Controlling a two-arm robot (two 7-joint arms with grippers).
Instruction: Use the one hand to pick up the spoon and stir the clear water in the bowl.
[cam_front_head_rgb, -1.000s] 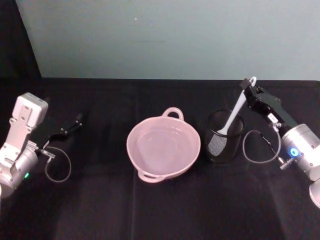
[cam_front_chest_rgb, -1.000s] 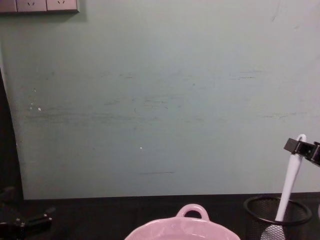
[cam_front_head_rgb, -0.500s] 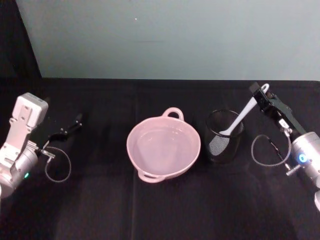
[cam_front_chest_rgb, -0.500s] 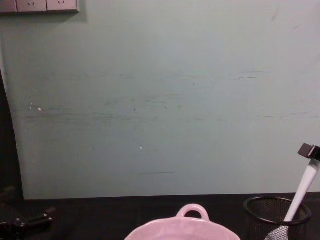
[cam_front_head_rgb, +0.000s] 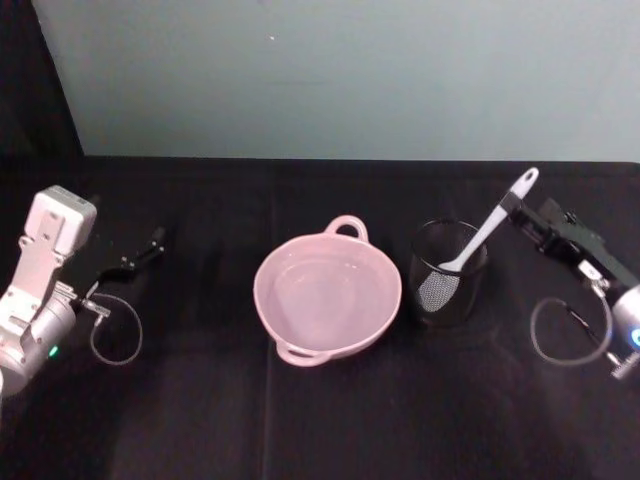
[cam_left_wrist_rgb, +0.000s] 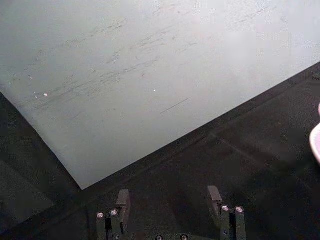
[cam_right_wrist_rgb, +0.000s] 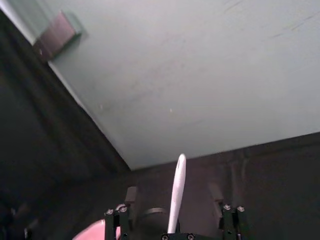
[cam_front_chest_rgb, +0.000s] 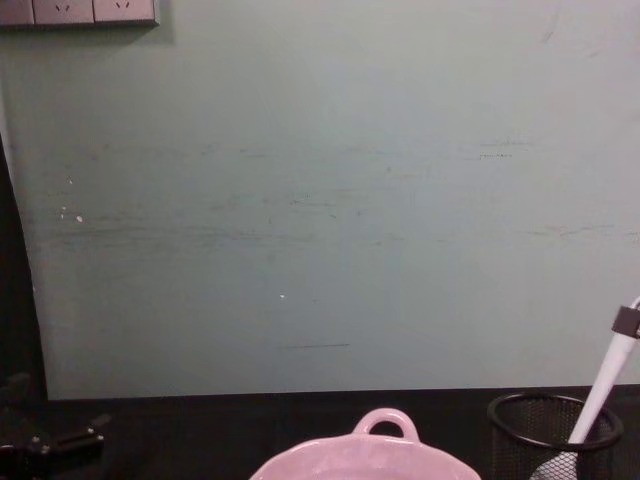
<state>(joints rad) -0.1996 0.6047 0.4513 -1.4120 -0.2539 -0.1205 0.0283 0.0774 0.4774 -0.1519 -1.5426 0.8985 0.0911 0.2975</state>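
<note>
Since a second ago our right claw (cam_front_head_rgb: 518, 208) has drawn back rightward, fingers spread, letting go of the spoon (cam_front_head_rgb: 487, 226). On the black desk (cam_front_head_rgb: 320, 400) before a pale green wall we count, left to right: one parked left claw (cam_front_head_rgb: 140, 255), fingers parted and empty, one pink bowl (cam_front_head_rgb: 327, 293), one mesh cup (cam_front_head_rgb: 448, 275) with the one spoon leaning inside.

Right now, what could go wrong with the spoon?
The right pincer is open around the spoon handle, so a crooked squeeze could knock it away. The spoon leans in the mesh cup; a sideways pull might tip the cup. The bowl sits close by, so water could spill. The left pincer rests far left.
</note>
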